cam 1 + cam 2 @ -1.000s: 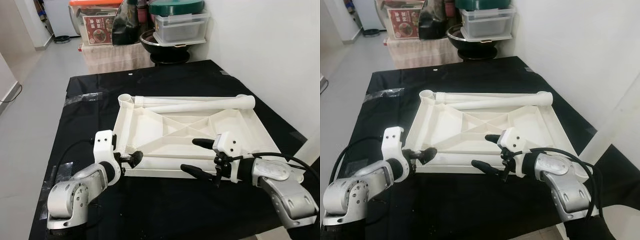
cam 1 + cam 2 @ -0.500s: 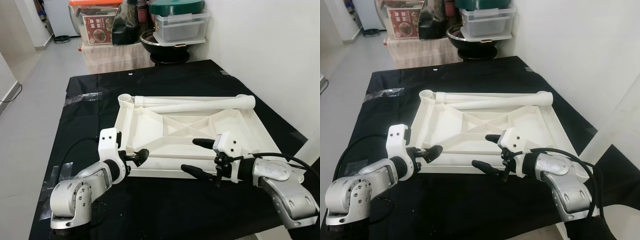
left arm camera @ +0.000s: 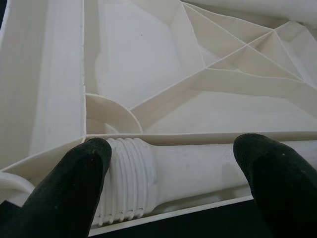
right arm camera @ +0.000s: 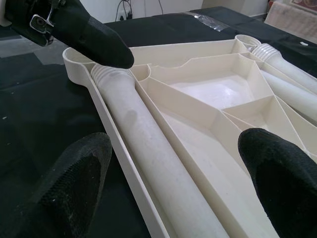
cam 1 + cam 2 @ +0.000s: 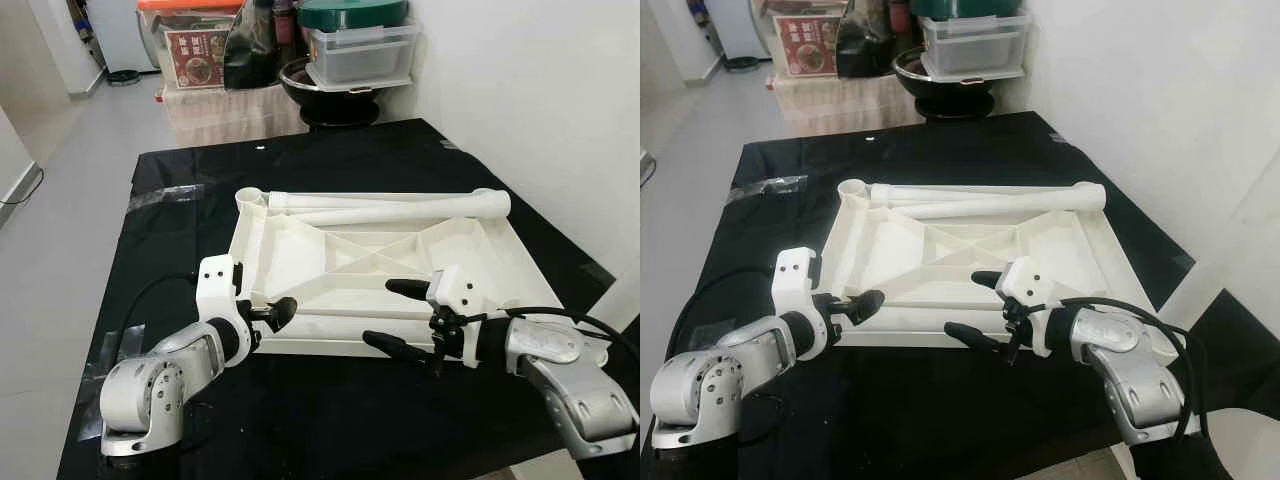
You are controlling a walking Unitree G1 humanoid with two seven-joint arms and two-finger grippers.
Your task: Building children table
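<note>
The upturned table top (image 5: 370,262) is cream plastic, matt and smooth, with moulded ribs. The leg (image 3: 198,173) along its near edge is the same plastic, ridged with thread at one end. Under them lies a black cloth (image 5: 330,160), slightly glossy. The arms' shells are brushed silver metal.

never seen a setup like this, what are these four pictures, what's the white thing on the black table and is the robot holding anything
This is a humanoid robot with two silver arms. Two pictures come from its head, looking down; two come from cameras on its wrists, looking along the black fingers. On the black table lies a white tabletop, upside down, ribs showing. White table legs lie in it: two along the far edge, one along the near edge. The left gripper and right gripper are both open above the near leg. Nothing is gripped yet.
</note>
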